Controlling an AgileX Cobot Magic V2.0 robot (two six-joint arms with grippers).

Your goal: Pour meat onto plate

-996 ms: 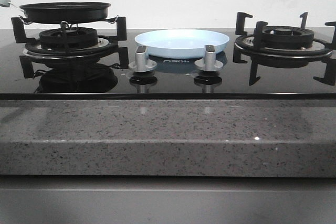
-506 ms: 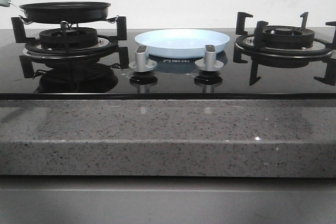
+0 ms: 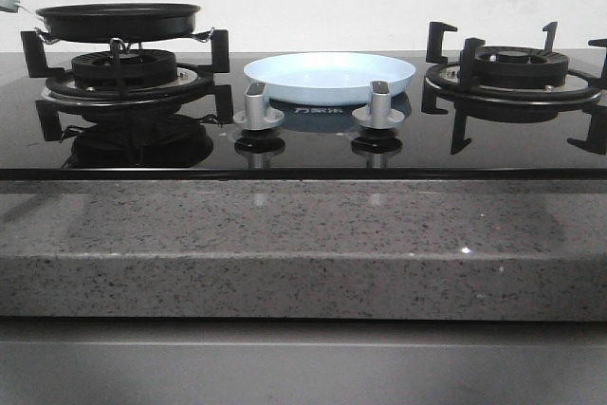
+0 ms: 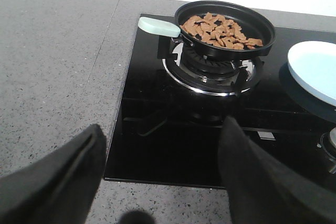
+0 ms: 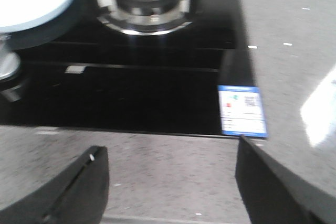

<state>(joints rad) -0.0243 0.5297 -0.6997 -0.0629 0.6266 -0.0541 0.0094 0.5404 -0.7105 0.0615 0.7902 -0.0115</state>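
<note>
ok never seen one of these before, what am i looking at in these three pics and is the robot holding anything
It is a two-armed robot facing a gas stove. One picture looks forward over the counter; the other two come from cameras on each wrist, so the dark shapes at their lower edge are that arm's own fingers, spread open and empty: left gripper, right gripper. Nothing is held. On the left burner sits a black frying pan with a pale green handle, holding the meat, small orange-brown slices. The light-blue plate rests empty between the burners, behind two silver knobs. The right burner is bare.
</note>
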